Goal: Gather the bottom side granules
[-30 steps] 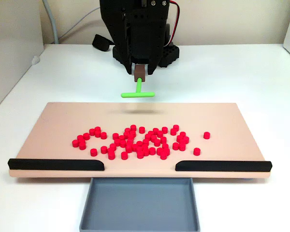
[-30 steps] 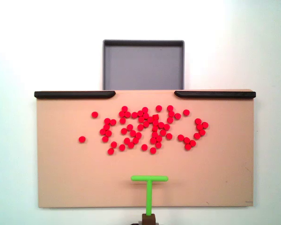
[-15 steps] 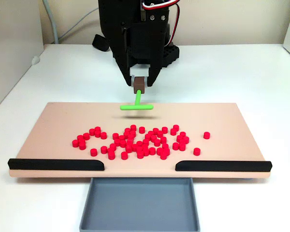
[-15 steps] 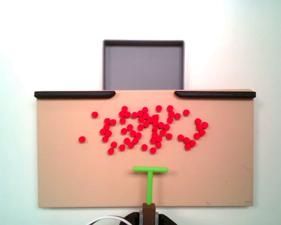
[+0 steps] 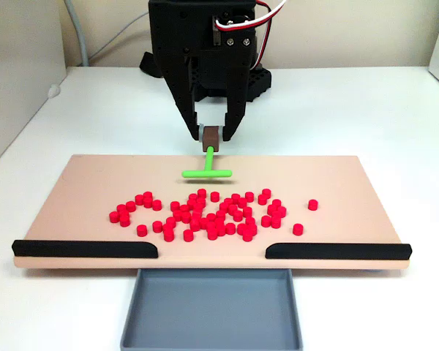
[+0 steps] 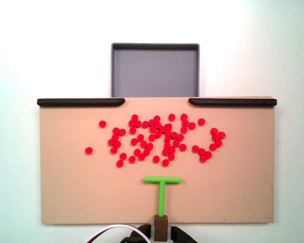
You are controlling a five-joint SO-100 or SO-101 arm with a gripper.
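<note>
Granules lay scattered in a loose band across the middle of the tan board, dozens of small red pellets, a few strays apart at each end of the band. In the fixed view from above they sat between the black rails and the green T-shaped tool. The end effector was clamped on the brown block at the tool's stem, with the crossbar just behind the pellets and apart from them. The pellets looked light, hard and smooth, so they would probably slide or roll readily and could slip around the bar's ends. They were best pushed broadside with the crossbar, not gripped. The grey tray waited on the white worktop below the gap between the rails.
</note>
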